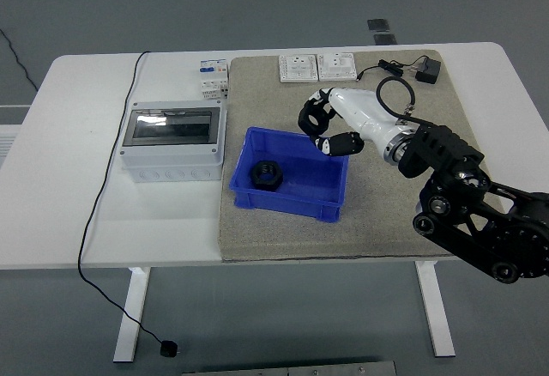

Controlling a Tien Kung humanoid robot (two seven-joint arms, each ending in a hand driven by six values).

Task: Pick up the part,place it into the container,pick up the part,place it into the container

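Note:
A blue container (336, 189) stands on the grey mat in the middle of the table. One black ring-shaped part (267, 173) lies inside it at the left. My right hand (323, 127) reaches in from the right and hovers over the container's far right corner. Its fingers are curled around a small black part (310, 118), which they partly hide. My left arm is out of view.
A grey electrical box (171, 142) with a clear lid stands left of the container, with a black cable (94, 213) running off the table. Two white sockets (317, 67), a small breaker (214, 76) and a black adapter (426, 71) lie along the mat's far edge.

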